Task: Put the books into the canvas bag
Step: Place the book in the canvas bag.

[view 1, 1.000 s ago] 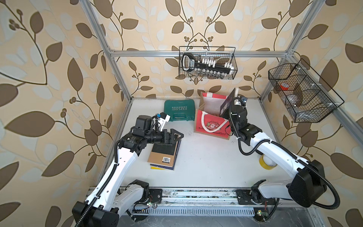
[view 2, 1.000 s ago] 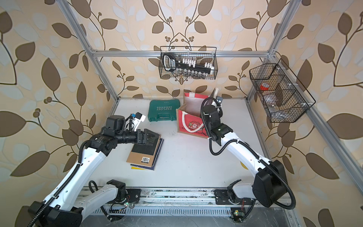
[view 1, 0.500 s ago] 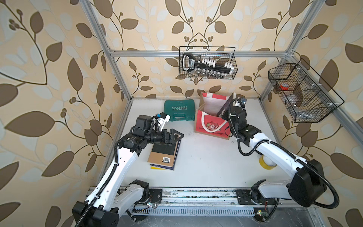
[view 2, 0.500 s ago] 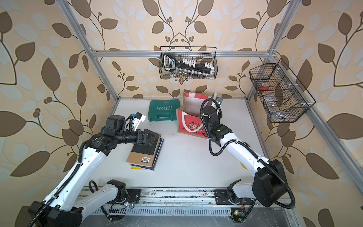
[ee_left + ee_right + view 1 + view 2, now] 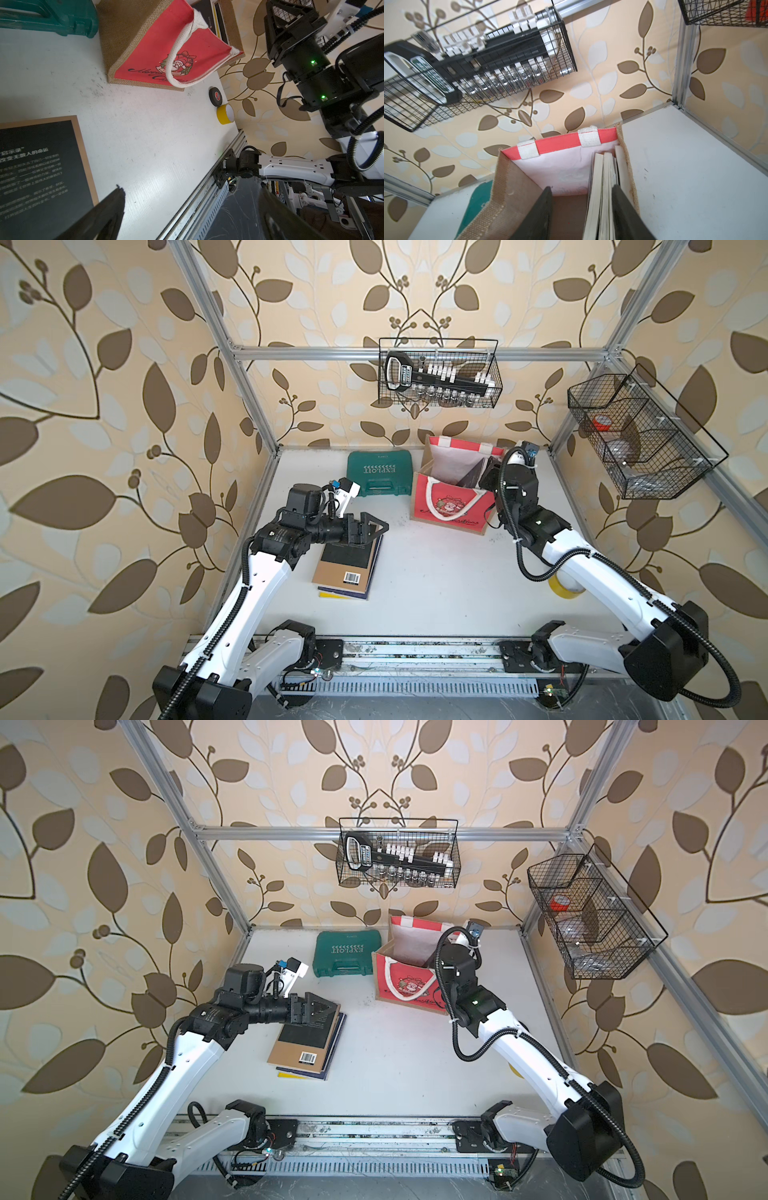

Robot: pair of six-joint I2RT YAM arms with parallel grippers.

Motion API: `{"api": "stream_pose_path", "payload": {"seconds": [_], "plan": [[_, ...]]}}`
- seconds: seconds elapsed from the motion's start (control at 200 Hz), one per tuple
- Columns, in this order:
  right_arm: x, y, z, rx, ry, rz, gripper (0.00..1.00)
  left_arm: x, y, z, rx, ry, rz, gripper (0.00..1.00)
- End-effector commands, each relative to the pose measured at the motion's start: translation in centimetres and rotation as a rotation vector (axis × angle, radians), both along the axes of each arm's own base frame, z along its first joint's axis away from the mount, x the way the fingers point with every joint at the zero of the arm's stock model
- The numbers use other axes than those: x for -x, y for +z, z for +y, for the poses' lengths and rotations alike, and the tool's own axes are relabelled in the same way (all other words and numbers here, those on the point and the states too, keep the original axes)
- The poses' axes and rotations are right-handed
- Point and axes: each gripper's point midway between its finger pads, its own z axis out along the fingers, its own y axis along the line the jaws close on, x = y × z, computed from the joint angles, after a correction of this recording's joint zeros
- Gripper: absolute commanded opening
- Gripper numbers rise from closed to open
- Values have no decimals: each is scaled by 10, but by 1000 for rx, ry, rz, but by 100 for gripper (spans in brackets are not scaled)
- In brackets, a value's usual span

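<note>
White bench (image 5: 436,572): R fingers (image 5: 537,212) parted inside canvas bag (image 5: 449,506), books (image 5: 604,187) stood vs. side wall, saving room; L fingers (image 5: 104,212) wide open over book stack (image 5: 345,568), prob. next pick.

- Cannot see the tips of the right gripper (image 5: 581,187) in the top views: behind its wrist and the canvas bag (image 5: 449,506) rim.
- Only page edges and some dark cover of the books in the bag (image 5: 601,187); the rest hidden.
- Mere slivers of the lower books (image 5: 345,592) under the top book (image 5: 345,568).
- Half of the yellow tape roll (image 5: 565,592) behind the right arm.
</note>
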Motion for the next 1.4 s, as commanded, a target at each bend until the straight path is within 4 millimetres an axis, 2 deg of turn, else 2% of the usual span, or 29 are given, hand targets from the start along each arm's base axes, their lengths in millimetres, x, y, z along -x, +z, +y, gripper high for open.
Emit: {"api": "stream_pose_path", "payload": {"seconds": [0.0, 0.13, 0.215, 0.33, 0.45, 0.58, 0.735, 0.87, 1.15, 1.305, 1.395], "plan": [[4, 18, 2, 8, 63, -4, 54, -2, 15, -1, 22, -9, -48, 99], [-3, 17, 28, 3, 256, 51, 67, -4, 13, 0, 15, 2, -42, 99], [2, 20, 66, 0, 486, 51, 76, -8, 7, 4, -7, 31, -25, 99], [23, 20, 115, 1, 761, 50, 86, -17, -5, 14, -64, 108, 6, 99], [57, 8, 174, 98, 973, 76, 99, -32, -35, 40, -178, 268, 97, 99], [82, -16, 218, 108, 1076, 143, 99, -43, -70, 75, -264, 434, 231, 99], [108, -44, 261, 24, 1189, 189, 99, -46, -94, 106, -255, 558, 346, 99], [115, -80, 285, -48, 1224, 271, 99, -44, -106, 124, -244, 623, 409, 99], [109, -162, 314, -107, 1257, 453, 99, -38, -126, 130, -210, 655, 486, 99], [110, -194, 323, -135, 1271, 526, 99, -36, -131, 135, -210, 679, 499, 99], [110, -204, 324, -141, 1269, 546, 99, -36, -133, 134, -207, 668, 512, 99]]}}
